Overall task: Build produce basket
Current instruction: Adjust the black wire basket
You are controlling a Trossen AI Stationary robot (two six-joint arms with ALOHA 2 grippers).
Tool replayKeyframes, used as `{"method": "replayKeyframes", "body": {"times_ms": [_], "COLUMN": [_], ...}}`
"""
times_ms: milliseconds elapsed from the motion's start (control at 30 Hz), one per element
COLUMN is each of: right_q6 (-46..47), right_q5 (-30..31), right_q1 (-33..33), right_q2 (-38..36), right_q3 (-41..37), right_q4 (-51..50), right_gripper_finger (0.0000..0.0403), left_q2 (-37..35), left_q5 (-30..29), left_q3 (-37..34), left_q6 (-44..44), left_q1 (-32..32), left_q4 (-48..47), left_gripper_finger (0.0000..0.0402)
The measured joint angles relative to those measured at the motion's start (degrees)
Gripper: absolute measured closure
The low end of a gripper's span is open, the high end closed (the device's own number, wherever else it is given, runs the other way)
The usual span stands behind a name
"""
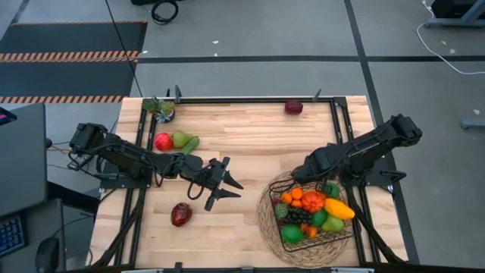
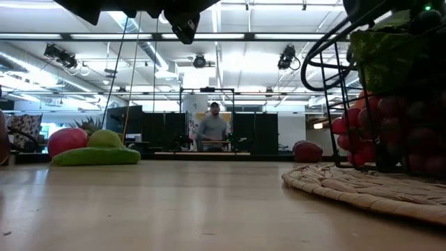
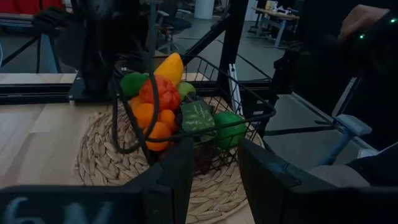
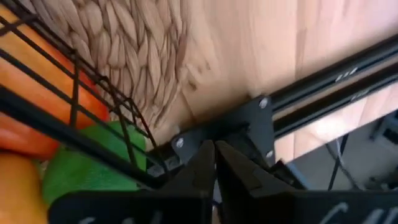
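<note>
We are keeping the right claw (image 1: 303,171) pinched shut on nothing, just beside the far rim of the basket (image 1: 282,185), which is sitting piled with produce (image 1: 312,203) on the woven mat (image 1: 267,224). Our left claw (image 1: 229,188) is hanging partly open over bare desk (image 1: 242,136).

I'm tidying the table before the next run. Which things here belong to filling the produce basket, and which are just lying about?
Belongs to the job:
- basket, already piled with produce
- loose produce: red fruit, pear, cucumber, dark red fruit, dark red fruit
- left gripper, jaws apart
- right gripper, jaws shut

Just lying about:
- woven mat under the basket
- spiky green piece
</note>
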Motion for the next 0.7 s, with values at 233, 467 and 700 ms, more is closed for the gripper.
{"method": "replayKeyframes", "body": {"times_ms": [233, 467, 700], "right_q6": [3.99, 6.87, 10.34], "right_q5": [-4.95, -5.05, -5.54], "right_q1": [2.25, 4.45, 6.92], "right_q2": [-0.03, -0.03, -0.03], "right_q3": [0.7, 2.88, 2.88], "right_q4": [0.2, 0.12, 1.7], "right_gripper_finger": [0.0394, 0.0389, 0.0396], "left_q2": [0.0, 0.0, 0.0], "left_q5": [0.0, 0.0, 0.0], "left_q3": [0.0, 0.0, 0.0], "left_q6": [0.0, 0.0, -0.02], "left_q1": [0.0, 0.0, 0.0], "left_q4": [0.01, 0.03, 0.05], "left_gripper_finger": [0.0269, 0.0269, 0.0269]}}
